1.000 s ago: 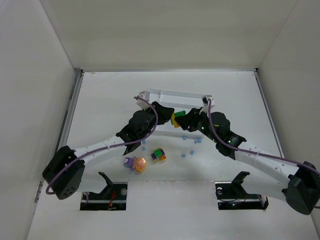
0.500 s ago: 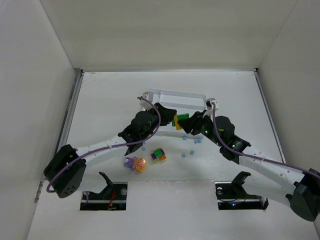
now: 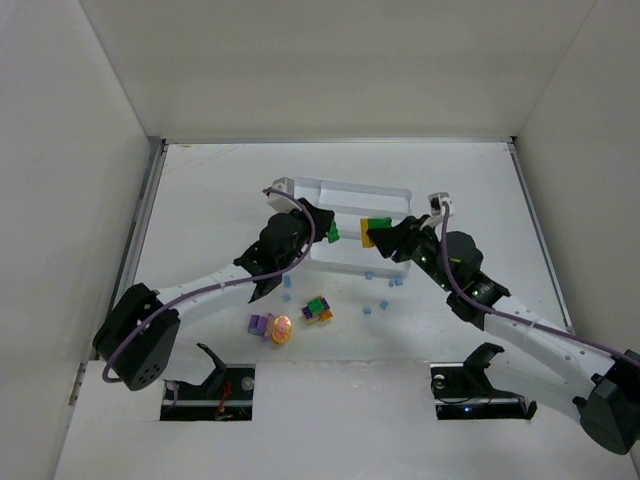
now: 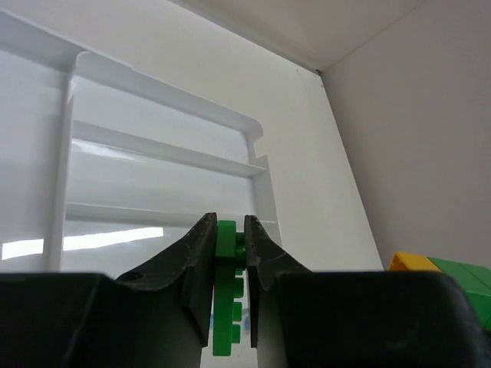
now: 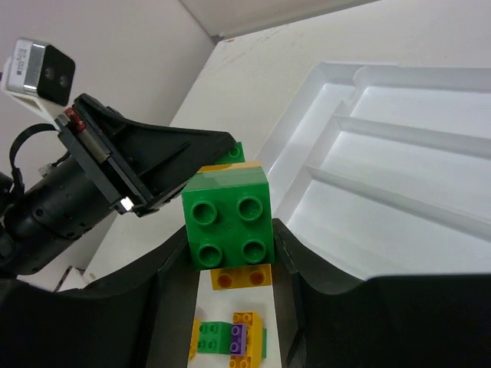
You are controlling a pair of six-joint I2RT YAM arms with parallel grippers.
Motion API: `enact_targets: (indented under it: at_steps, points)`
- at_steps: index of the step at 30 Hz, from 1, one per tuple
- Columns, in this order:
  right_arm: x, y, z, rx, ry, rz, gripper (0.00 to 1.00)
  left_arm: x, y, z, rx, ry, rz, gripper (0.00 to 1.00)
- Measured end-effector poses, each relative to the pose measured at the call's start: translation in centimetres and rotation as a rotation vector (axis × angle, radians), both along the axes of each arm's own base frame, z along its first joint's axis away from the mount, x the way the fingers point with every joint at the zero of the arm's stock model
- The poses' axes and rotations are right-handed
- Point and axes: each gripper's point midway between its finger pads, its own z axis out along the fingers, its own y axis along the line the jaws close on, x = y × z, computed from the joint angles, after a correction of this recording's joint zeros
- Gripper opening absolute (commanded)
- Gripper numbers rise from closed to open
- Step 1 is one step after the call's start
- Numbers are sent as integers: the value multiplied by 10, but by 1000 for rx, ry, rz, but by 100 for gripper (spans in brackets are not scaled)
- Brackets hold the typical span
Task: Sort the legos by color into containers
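A white tray point(image 3: 350, 198) split by thin dividers lies on the counter point(image 3: 200, 200) at mid-depth, its long side running left to right. Both arms are stretched toward it from the near edge.

A small green brick point(image 3: 331, 233) is pinched in the left claw point(image 3: 325, 232). In the left wrist view the fingers are pressed against the flat sides of this brick point(image 4: 226, 307), and the tray's compartments point(image 4: 153, 176) lie beyond and below them. From above, this brick is seen over the near left part of the tray.

A green-and-orange stack point(image 3: 375, 228) is held in the right claw point(image 3: 381, 233), clear of the counter. In the right wrist view a square four-stud green brick point(image 5: 228, 220) is clamped between the two fingers, with an orange brick point(image 5: 242, 277) fixed beneath it. From above, the stack is seen over the near middle of the tray, near the left claw's brick but apart from it. It is held well above the tray.

On the counter nearer than the tray lie a purple-and-orange round piece point(image 3: 270, 327) and, just to its right, a green, purple and yellow cluster point(image 3: 318, 310). Tiny light blue bricks point(image 3: 367, 310) are scattered between these and the tray.
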Motion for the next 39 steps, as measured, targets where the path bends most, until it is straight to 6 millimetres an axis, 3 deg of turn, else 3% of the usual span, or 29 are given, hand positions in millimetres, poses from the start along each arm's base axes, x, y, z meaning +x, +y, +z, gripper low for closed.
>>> enact_targets:
  at_steps: [8,15,19,27,33,39]
  points:
    - [6,-7,-47,-67,82,-46,13,41,-12,-51,87,63,104,9]
    - [9,-11,-49,-68,82,-75,13,75,-22,-86,98,88,193,9]
    - [10,-12,-50,-70,84,-81,13,88,-25,-87,87,72,226,10]
    - [11,-11,-53,-76,90,-85,14,129,-23,-59,32,-6,332,11]
    - [11,-12,-51,-71,83,-88,14,165,-13,-75,40,-6,412,11]
    - [9,-12,-47,-64,75,-85,14,187,-12,-85,52,0,442,15]
